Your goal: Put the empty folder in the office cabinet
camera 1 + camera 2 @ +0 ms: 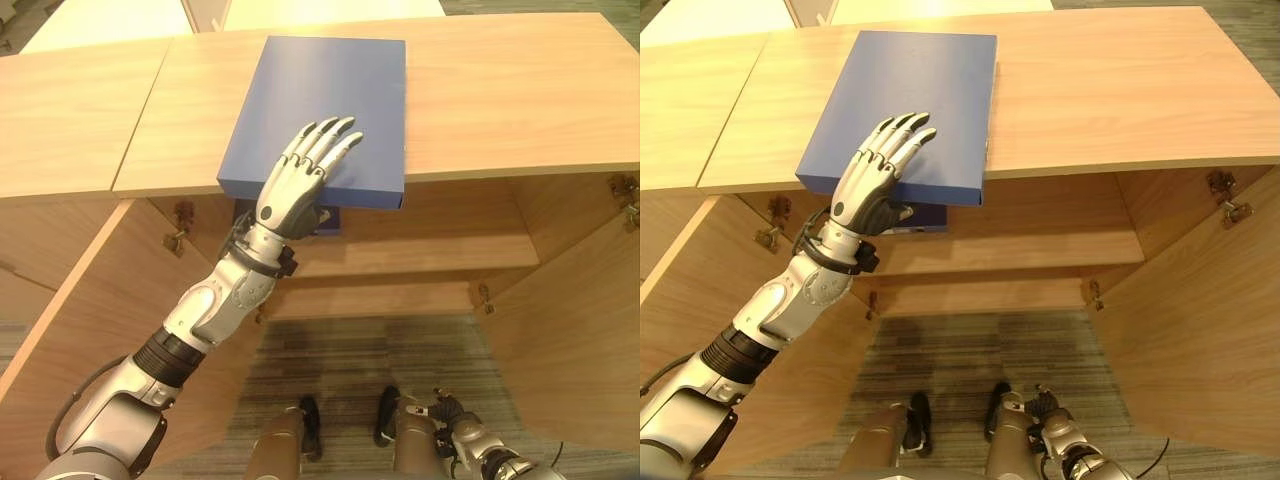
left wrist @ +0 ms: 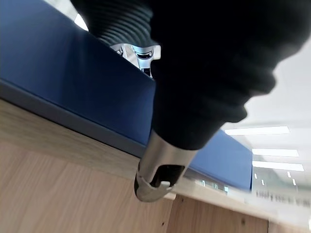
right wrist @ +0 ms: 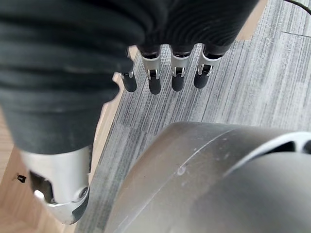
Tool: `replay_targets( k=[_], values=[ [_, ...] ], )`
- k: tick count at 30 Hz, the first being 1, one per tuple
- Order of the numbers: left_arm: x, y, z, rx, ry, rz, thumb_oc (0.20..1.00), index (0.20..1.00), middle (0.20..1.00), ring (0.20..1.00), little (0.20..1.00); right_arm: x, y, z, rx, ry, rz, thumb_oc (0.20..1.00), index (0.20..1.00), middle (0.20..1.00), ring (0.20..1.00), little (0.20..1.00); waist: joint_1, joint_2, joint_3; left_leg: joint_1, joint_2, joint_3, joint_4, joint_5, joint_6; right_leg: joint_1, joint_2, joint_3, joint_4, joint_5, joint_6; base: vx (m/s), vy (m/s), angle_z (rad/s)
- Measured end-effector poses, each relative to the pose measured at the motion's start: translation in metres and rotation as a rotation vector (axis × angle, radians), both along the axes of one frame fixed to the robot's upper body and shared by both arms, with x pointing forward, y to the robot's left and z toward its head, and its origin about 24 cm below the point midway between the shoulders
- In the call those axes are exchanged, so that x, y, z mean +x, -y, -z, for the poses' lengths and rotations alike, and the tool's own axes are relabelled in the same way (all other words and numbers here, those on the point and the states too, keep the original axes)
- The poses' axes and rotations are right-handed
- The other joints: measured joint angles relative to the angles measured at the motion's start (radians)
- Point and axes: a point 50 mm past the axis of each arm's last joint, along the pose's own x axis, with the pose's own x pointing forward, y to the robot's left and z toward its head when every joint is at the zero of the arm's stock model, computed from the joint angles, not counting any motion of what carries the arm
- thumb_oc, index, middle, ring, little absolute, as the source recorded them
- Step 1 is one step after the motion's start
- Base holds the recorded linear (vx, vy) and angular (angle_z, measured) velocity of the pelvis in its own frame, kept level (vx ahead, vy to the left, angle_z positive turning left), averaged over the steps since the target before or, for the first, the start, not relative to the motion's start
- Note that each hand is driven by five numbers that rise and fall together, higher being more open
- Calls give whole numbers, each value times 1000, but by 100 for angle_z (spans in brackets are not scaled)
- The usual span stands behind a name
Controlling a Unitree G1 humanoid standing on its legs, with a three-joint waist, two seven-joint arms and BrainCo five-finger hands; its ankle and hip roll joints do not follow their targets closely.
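Note:
A blue folder lies flat on the wooden top of the office cabinet, its near edge sticking out a little past the front. My left hand reaches up to that edge. Its straight fingers lie spread over the folder's top, and the thumb sits below the folder's front edge, a little apart from it. My right hand hangs low beside my legs, its fingers relaxed and holding nothing.
Both cabinet doors stand wide open, the left door and the right door flanking the opening. Inside runs a wooden shelf with another blue folder on it. Another cabinet top adjoins on the left. Grey carpet covers the floor.

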Motion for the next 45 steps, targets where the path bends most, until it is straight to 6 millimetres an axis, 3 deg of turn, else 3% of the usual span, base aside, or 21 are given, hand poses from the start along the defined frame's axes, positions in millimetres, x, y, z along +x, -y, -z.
replay_targets(
  k=[10,19,40,41,42,45],
  values=[
    [1,3,4,87,14,-22,1000,1000,1000,1000,1000,-5,0,2,-4,-17,-6,1000,1000,1000,1000,1000,-15,1,-50,-32,2,6,13,-8,9,-29,1,8,-1,1,3,3,4,-2],
    [1,7,6,136,35,-25,1000,1000,1000,1000,1000,-2,-1,1,-11,-12,-25,1000,1000,1000,1000,1000,-18,-2,-54,-45,2,15,23,-11,13,-44,1,20,2,5,8,0,11,-2],
    [34,-14,10,208,69,-276,1000,1000,1000,1000,1000,-4,0,2,-21,-26,-29,1000,1000,1000,1000,1000,-25,1,-91,-95,10,15,59,-21,19,-89,4,26,23,7,10,0,0,0],
    [37,-16,7,205,79,-297,558,558,558,558,558,-3,0,1,-21,-22,-30,1000,1000,1000,1000,1000,-25,1,-92,-104,13,15,71,-25,19,-97,5,26,30,7,10,0,0,0],
    [40,-18,5,208,81,-312,200,200,200,200,200,-3,1,1,-22,-23,-29,1000,1000,1000,1000,1000,-25,1,-92,-109,14,15,78,-27,19,-101,6,27,34,7,10,0,0,0],
    [43,-23,7,224,78,-350,200,200,200,200,200,-3,2,1,-25,-22,-29,1000,1000,1000,1000,1000,-23,4,-93,-115,16,17,86,-33,14,-107,7,32,39,7,10,0,0,0]
  ],
)
